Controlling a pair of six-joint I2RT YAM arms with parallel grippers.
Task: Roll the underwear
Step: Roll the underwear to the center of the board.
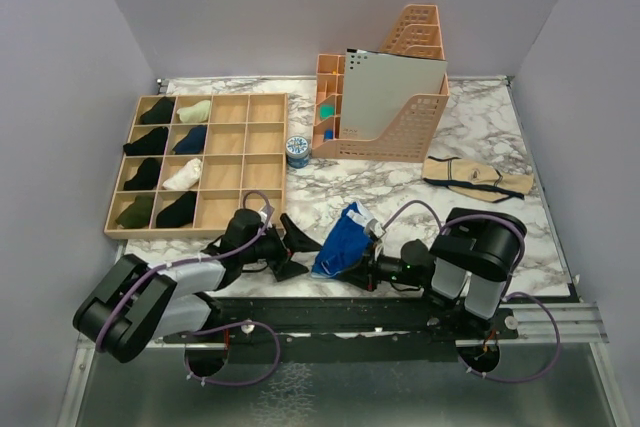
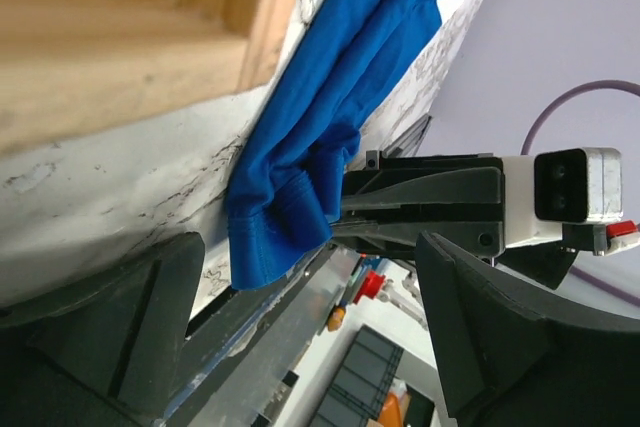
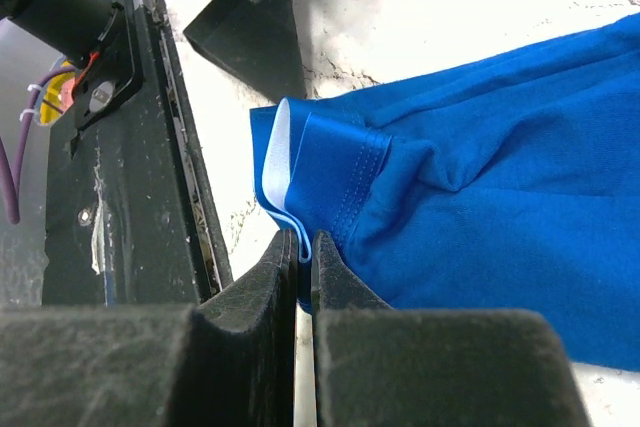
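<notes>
Top view: underwear sits bunched near the table's front edge. Right gripper is at its 3 o'clock, left gripper spread wide at 9. I'd flatten it before rolling.
Left wrist: crumpled blue cloth.
Right wrist: fingers pinching the white-lined waistband tight.

Blue underwear looks soft matt cloth; tray seemingly wood.
</notes>
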